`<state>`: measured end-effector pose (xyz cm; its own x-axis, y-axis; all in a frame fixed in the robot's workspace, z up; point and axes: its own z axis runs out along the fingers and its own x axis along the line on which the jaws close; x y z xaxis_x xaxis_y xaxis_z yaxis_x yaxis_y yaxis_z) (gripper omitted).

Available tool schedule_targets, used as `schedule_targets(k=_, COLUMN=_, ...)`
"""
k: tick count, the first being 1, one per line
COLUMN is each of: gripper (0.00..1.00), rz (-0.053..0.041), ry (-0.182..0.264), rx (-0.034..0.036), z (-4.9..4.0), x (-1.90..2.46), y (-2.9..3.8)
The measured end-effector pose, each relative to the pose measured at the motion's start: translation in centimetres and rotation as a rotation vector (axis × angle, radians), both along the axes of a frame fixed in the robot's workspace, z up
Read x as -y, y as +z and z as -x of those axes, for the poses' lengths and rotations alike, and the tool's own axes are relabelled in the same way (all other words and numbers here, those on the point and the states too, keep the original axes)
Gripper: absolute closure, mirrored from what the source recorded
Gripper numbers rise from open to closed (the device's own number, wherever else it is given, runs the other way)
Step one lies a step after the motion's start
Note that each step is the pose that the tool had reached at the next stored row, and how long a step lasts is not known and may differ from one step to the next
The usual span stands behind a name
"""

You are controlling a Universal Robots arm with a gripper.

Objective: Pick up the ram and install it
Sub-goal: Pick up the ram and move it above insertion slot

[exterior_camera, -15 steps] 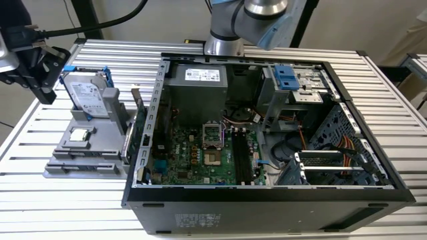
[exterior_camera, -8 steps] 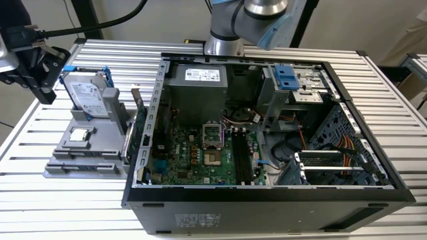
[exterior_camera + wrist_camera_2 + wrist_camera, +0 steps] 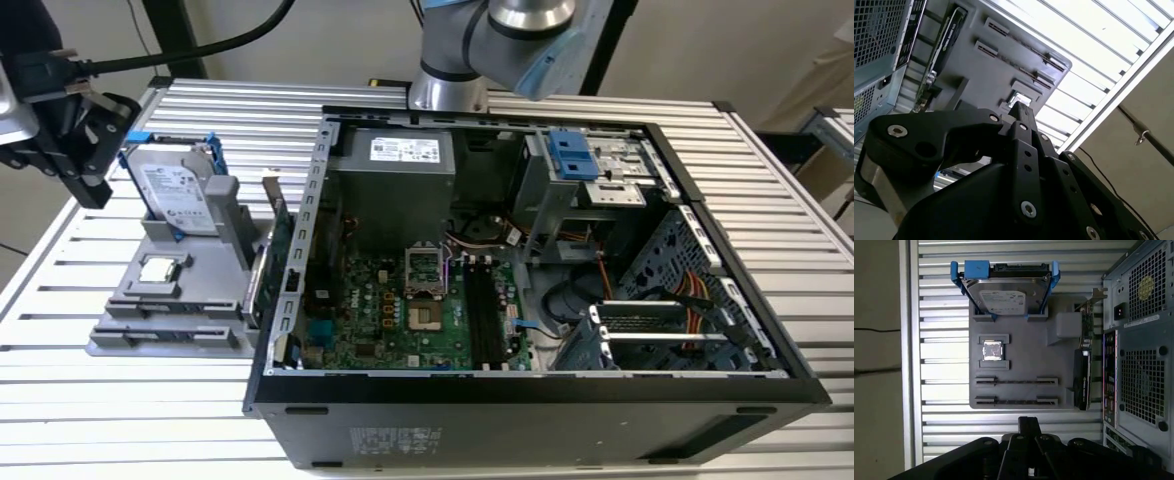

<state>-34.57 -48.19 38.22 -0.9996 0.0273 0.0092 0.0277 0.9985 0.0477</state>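
Exterior view: the gripper (image 3: 91,195) hangs at 10 o'clock, near the hard drive (image 3: 174,195) standing in the gray holder (image 3: 134,340). The holder lies at 9 o'clock from the open computer case (image 3: 534,390).

First wrist view: the fingertips meet, gripping nothing. The ram (image 3: 1016,381) stands edge-up in the holder's slot beside the CPU chip (image 3: 992,350).

Second wrist view: the jaws are pressed together, empty.
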Motion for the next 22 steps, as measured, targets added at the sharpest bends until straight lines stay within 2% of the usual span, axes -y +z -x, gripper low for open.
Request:
schedule_targets(k=11, gripper=1.00, rz=-0.0001, ry=0.079, rx=0.0001, z=-0.01, x=0.00, y=-0.01)
schedule_targets(k=12, gripper=1.00, rz=-0.0001, ry=0.124, rx=0.0001, z=-0.01, x=0.00, y=-0.01)
schedule_targets(k=22, gripper=1.00, rz=-0.0001, ry=0.197, rx=0.0001, z=-0.01, x=0.00, y=-0.01)
